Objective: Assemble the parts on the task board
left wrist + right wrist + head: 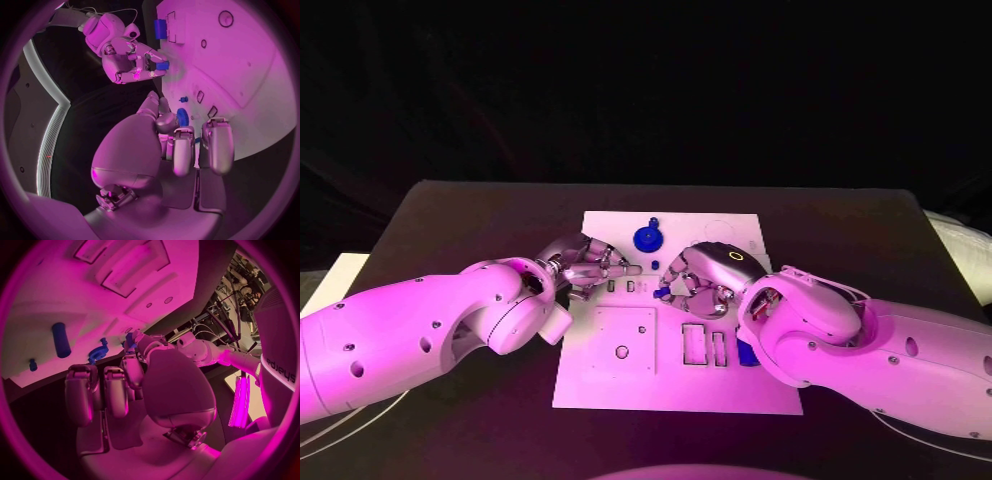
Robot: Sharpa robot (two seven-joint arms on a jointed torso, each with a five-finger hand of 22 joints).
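Head view puts both hands low over the far half of the white task board [733, 385], fingertips turned in toward each other. You have them working the same patch of sockets from two sides, presumably so one can steady while the other seats. In the left wrist view, your right hand [122, 60] pinches a small blue block [162, 65] between its fingertips at the board's edge, apparently keeping it square for insertion. Your left hand [589, 265] hovers with its fingers [215, 145] extended over the board. You cannot tell from these pictures whether it grips anything. Just beyond the left fingertips lies a round blue toothed wheel [182, 116] with a raised knob. A small blue peg [183, 99] stands a little past it. Ahead of your right hand's own fingers, a smooth blue cylinder [60, 339] lies flat on the board. A larger blue block [160, 27] sits partly under the right wrist, beside the long rectangular slots [697, 343]. The board is matt, rigid plate with crisp dark-edged cut-outs. The parts look like hard moulded plastic, small and slick, so expect them to skate if pushed off-axis. Judgement: assembly is at an early stage, with most parts loose.
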